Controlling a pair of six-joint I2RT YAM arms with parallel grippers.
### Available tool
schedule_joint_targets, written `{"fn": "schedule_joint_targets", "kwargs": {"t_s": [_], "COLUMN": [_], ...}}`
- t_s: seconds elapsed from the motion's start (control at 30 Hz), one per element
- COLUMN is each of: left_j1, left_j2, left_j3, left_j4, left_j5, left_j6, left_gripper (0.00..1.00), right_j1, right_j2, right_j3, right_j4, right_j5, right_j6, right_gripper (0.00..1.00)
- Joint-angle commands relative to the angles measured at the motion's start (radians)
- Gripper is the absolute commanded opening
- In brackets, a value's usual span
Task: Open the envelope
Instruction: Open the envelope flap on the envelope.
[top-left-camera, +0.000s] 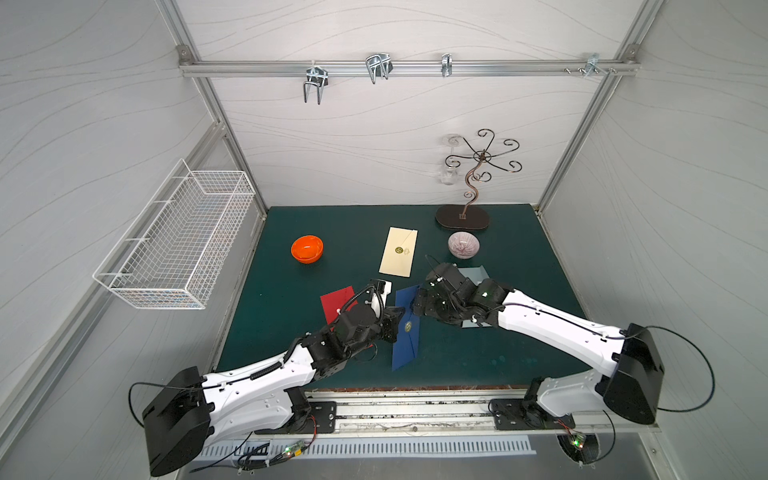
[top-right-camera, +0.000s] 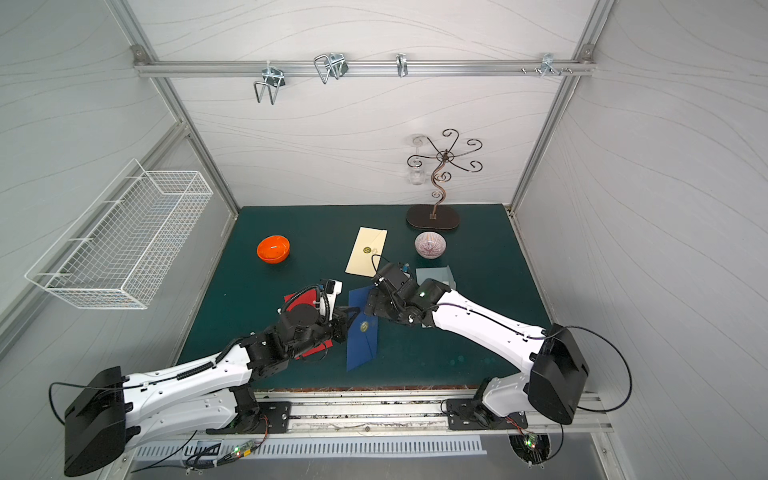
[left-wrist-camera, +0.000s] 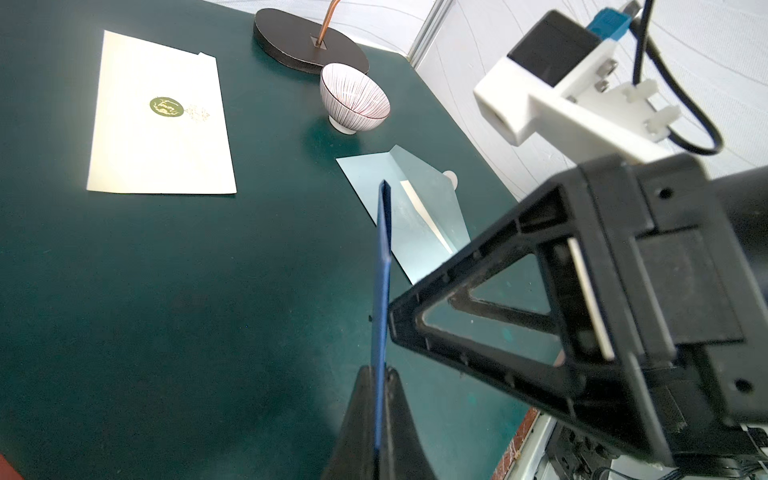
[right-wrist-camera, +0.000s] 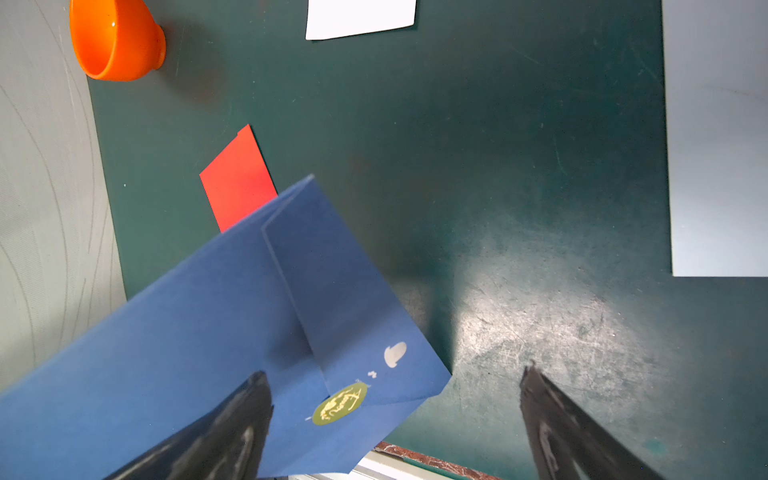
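The left gripper (left-wrist-camera: 379, 376) pinched an edge of the blue envelope (right-wrist-camera: 199, 324) while the right gripper (right-wrist-camera: 395, 370) stood wide open beside it.

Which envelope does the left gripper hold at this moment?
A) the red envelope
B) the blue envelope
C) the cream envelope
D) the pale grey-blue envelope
B: in the left wrist view the left gripper is shut on the thin edge of the blue envelope.
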Motion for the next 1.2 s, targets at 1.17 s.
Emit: {"fn": "schedule_joint_targets", "kwargs": {"t_s": [1.17], "left_j1": [-0.005], "left_j2": [0.034], "left_j3": [0.020], "left_j4": [0.049], "left_j5": [0.003], "left_j6": [-0.019], "left_gripper": [0.00], "right_j1": [-0.006], "right_j2": [0.042], "right_j3": [0.033], "right_j4": [-0.098], "right_j5": [0.014], "right_j6": [0.003], "right_gripper": [0.96]}}
